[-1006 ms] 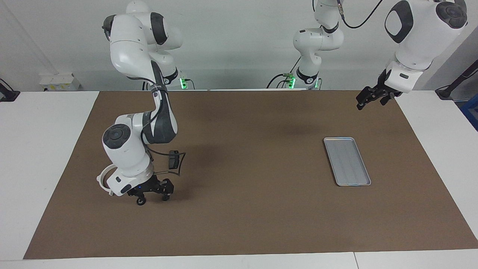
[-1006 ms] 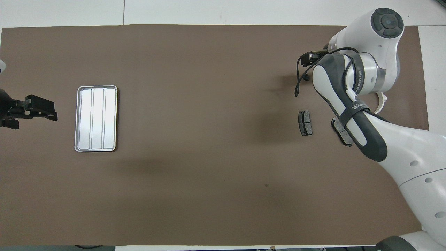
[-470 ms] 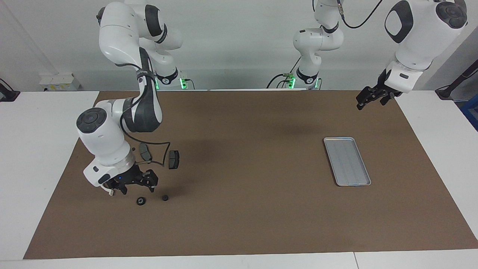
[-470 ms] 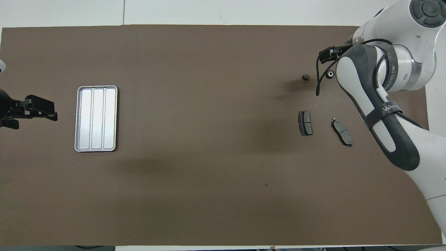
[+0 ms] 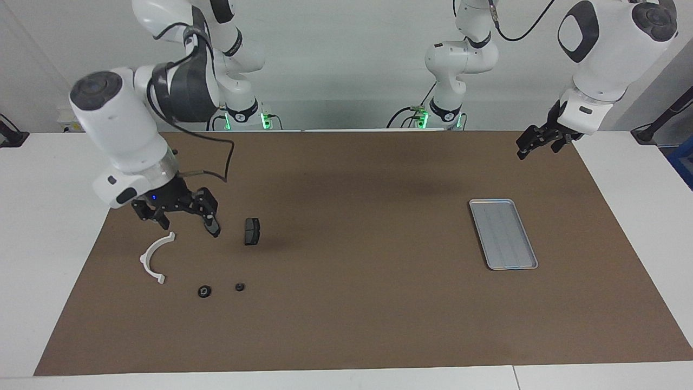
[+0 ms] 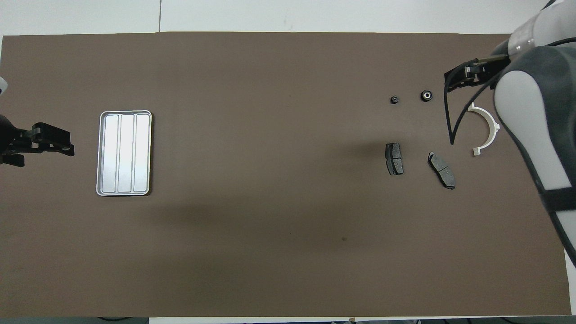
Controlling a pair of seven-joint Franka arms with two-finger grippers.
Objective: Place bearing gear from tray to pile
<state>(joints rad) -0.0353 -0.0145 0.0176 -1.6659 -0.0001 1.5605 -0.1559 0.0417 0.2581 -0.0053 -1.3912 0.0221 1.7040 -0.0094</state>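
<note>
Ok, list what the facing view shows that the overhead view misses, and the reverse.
Only facing: the right arm's base, the left arm's base and the whole right gripper, up in the air. Only overhead: the whole second brake pad. Both: the tray, white bracket, two small black round parts, one brake pad, part of the other, the waiting left gripper.

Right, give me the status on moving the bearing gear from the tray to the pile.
Done, it seems: the tray holds nothing, and two small round black parts lie on the mat by the white bracket and brake pads. In hand: nothing. The right gripper hangs over the pile, jaws open; the left gripper waits near the tray, also open. Left: apparently nothing.
</note>
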